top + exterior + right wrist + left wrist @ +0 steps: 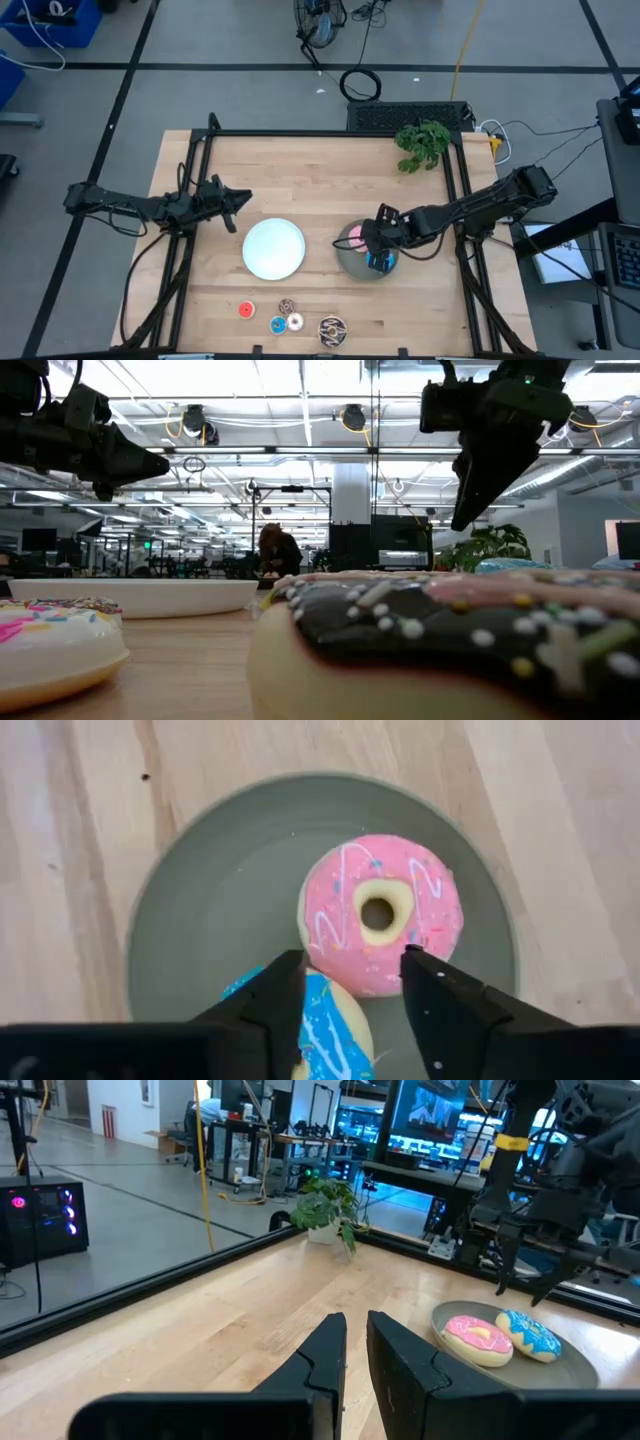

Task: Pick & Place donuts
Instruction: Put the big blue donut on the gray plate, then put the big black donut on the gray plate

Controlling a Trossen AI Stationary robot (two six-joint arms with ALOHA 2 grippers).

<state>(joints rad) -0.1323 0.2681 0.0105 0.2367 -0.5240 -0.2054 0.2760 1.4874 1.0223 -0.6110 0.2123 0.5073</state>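
High view: right gripper (pixel 378 250) hangs over the grey plate (pixel 350 262); pink donut (pixel 354 237) and blue donut (pixel 381 262) lie on it. White plate (pixel 274 249) bare; four tiny donuts (pixel 270 313) and the brown sprinkled donut (pixel 332 329) wait near the table's front edge.

Low view: right arm raised above the table.

Left wrist view: left gripper (pixel 356 1342) nearly closed, empty, idle.

Right wrist view: fingers (pixel 285 988) parted, holding nothing, blue donut below. Best to lift straight up, clear of the pink one.

Two donuts (pixel 380 925) touching on right plate (pixel 200 900); five donuts (pixel 288 318) before left plate (pixel 273 249).
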